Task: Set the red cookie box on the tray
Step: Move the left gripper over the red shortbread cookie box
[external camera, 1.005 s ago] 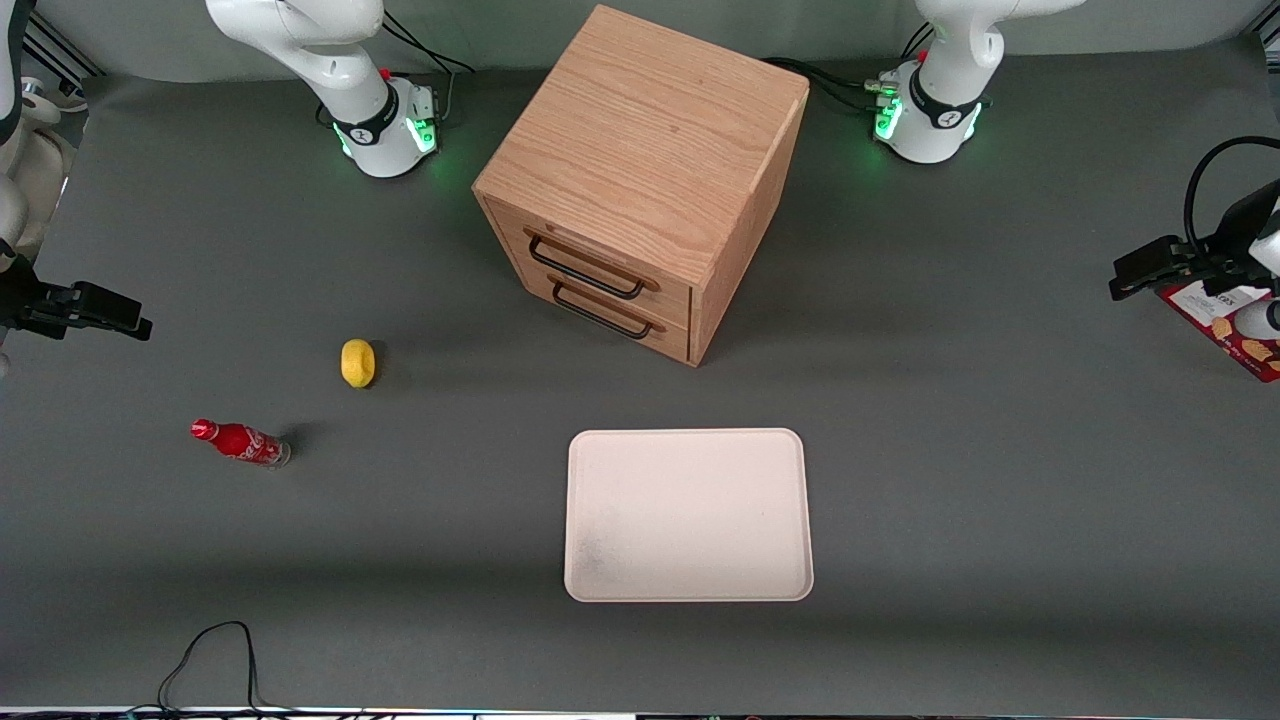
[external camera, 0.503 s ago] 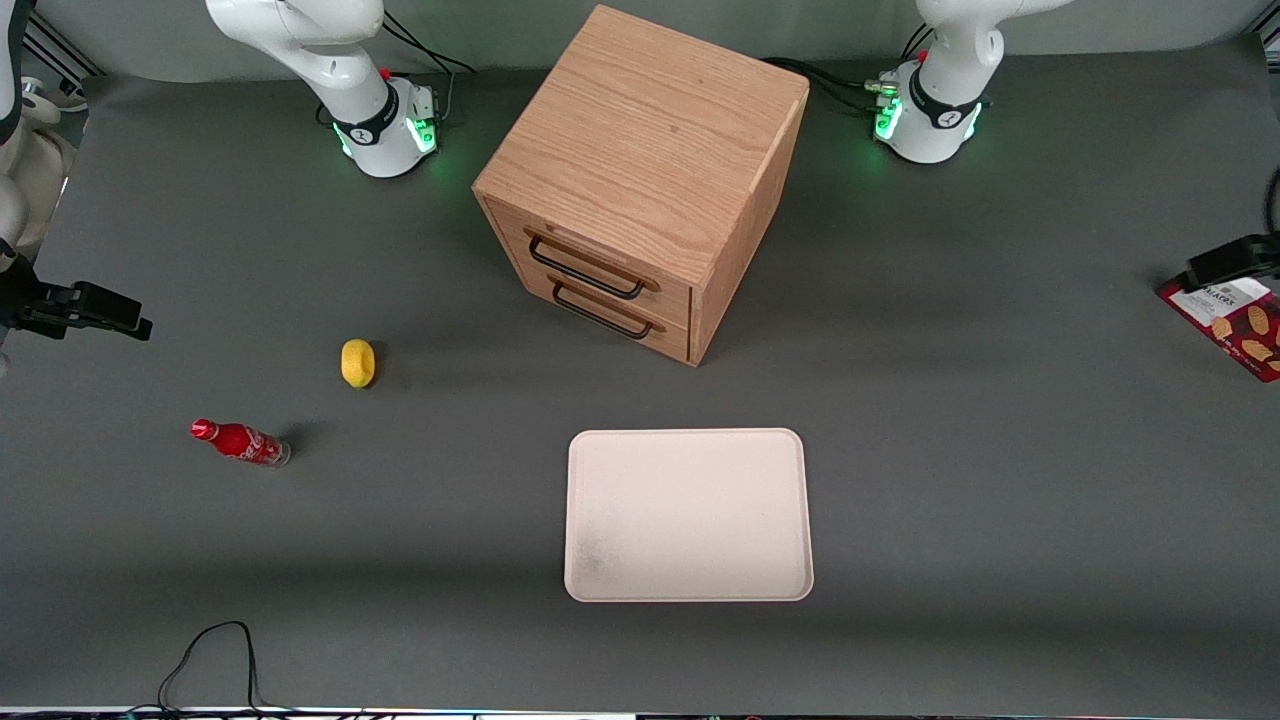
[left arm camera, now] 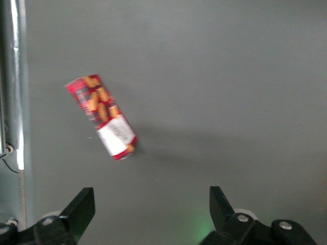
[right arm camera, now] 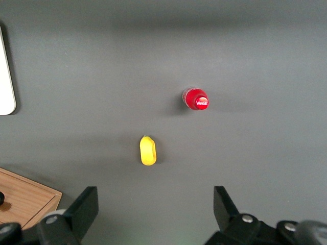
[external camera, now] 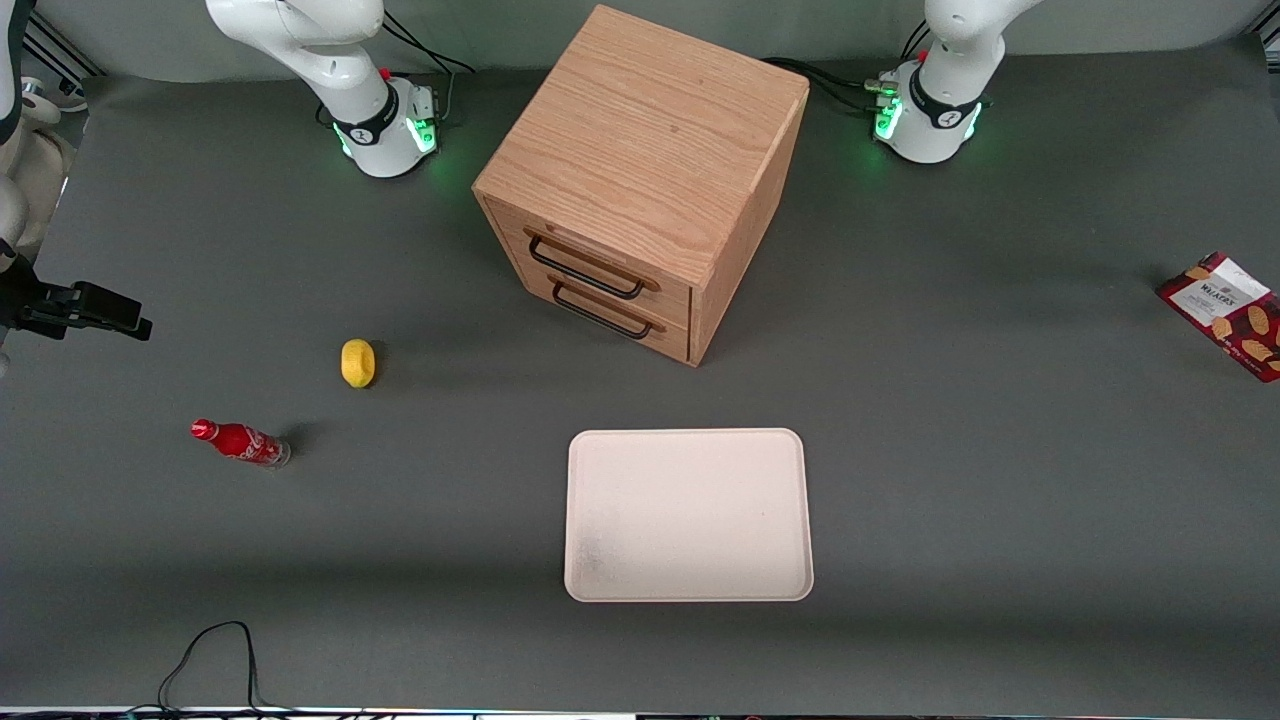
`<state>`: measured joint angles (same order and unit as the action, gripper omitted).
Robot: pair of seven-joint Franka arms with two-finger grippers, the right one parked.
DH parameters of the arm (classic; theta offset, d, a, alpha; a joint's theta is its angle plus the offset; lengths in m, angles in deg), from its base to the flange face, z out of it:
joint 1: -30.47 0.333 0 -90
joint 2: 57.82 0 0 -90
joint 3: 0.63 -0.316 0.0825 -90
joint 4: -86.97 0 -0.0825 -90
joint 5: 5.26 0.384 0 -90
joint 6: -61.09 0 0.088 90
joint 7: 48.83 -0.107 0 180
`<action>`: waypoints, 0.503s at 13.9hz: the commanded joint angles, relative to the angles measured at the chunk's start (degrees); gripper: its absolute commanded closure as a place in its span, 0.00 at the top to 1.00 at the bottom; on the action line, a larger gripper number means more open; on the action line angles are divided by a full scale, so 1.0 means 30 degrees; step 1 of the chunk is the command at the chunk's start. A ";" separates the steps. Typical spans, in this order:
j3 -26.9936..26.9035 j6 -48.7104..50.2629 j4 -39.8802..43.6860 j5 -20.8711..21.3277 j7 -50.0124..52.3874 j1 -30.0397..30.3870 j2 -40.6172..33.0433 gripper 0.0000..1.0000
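White arm, green-lit base, black gripper jaws.

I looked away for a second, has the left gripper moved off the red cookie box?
Yes. The gripper has left the front view, where it earlier overlapped the red cookie box. It now hangs open above the box, which lies flat.

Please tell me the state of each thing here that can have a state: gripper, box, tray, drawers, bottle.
gripper: fingers open, holding nothing, above the table.
red cookie box: lying flat on the table at the working arm's end, not on the tray.
tray: nothing on it.
drawer cabinet: both drawers shut.
red soda bottle: standing upright, cap on.
lemon: resting on the table.
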<state>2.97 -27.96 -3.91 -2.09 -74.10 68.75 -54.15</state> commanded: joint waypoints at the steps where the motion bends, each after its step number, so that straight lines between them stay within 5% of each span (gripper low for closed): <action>1: 0.0324 -0.1077 -0.0291 0.0205 -0.1798 0.2377 0.0237 1.00; 7: 0.0324 -0.1814 -0.0349 0.0469 -0.0582 0.5167 0.0854 1.00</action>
<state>2.96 -32.91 -4.29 -1.30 -79.92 82.88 -51.07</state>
